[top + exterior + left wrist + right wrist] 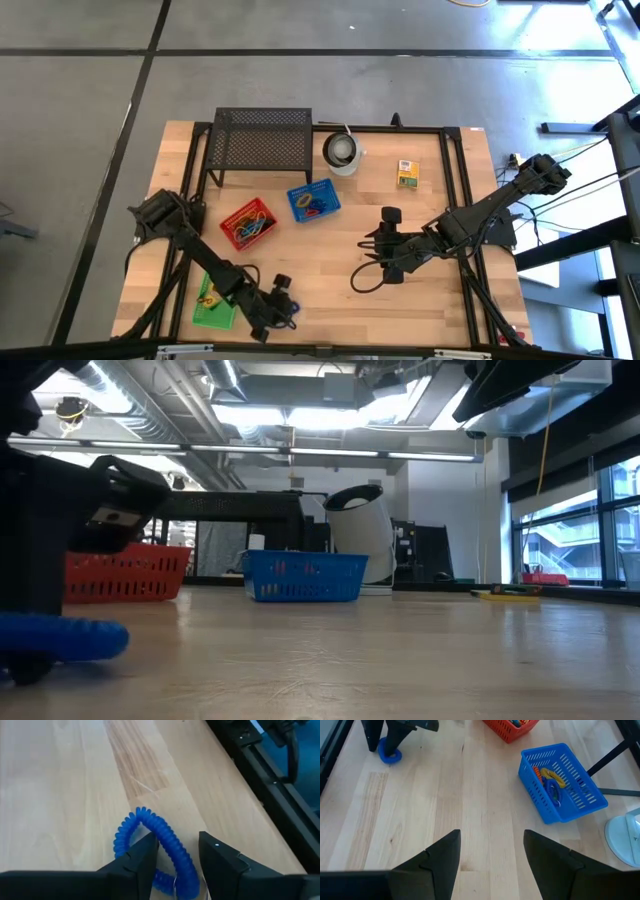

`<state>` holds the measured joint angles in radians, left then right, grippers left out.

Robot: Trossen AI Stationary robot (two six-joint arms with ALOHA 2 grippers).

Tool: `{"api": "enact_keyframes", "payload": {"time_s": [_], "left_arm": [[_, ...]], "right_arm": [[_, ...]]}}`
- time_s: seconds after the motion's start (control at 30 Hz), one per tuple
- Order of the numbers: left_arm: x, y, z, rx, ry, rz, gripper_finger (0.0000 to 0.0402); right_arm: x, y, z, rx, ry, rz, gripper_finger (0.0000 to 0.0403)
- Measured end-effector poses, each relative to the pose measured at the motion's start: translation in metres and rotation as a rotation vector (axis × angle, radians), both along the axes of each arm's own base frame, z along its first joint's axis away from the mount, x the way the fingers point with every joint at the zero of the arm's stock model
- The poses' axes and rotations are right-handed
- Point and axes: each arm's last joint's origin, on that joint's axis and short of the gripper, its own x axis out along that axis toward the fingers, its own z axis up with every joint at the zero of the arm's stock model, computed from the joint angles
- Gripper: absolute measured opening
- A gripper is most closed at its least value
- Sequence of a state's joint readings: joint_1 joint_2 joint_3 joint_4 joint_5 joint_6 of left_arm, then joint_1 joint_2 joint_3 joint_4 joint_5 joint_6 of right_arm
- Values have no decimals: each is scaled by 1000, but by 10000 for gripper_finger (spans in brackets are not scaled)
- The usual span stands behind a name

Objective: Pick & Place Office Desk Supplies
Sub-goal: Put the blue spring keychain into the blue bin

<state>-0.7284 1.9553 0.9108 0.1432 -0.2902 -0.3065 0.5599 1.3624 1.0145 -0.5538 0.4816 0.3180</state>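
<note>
Because the left end effector (176, 857) straddles the blue coiled loop (150, 827) with fingers spread, low in the high view, a closing pinch could catch one springy strand and let it slip. Right end effector (491, 852) waits spread mid-desk (330, 250). Blue basket (314, 200) and red basket (248, 223) stand centre-frame, unobstructed.

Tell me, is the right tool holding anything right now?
No. In the right wrist view the right tool stands open over bare wood, with nothing between its fingers; the blue basket sits well ahead of it.
</note>
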Motion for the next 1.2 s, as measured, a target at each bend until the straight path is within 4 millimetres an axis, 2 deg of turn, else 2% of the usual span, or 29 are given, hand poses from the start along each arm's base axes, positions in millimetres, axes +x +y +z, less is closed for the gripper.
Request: {"api": "enact_keyframes", "payload": {"time_s": [0.13, 0.37, 0.47, 0.6, 0.63, 0.8, 0.9, 1.0, 1.2], "left_arm": [[0, 1, 0, 4, 0, -4, 115], [1, 3, 0, 14, -16, 43, 20], [2, 3, 1, 0, -43, 85, 20], [5, 8, 15, 17, -135, 155, 25], [5, 10, 20, 31, -164, 185, 25], [8, 15, 74, -12, -398, 344, 25], [11, 25, 102, -68, -511, 416, 27], [16, 32, 129, -142, -621, 408, 27], [27, 47, 161, -147, -827, 306, 28]], "right_arm": [[0, 0, 0, 0, 0, 0, 219], [0, 0, 0, 0, 0, 0, 219], [0, 0, 0, 0, 1, 0, 219], [0, 0, 0, 2, 1, 2, 219], [0, 0, 0, 2, 1, 2, 219], [0, 0, 0, 2, 1, 2, 219], [0, 0, 0, 2, 0, 2, 219], [0, 0, 0, 2, 0, 2, 219], [0, 0, 0, 2, -3, 0, 219]]}}
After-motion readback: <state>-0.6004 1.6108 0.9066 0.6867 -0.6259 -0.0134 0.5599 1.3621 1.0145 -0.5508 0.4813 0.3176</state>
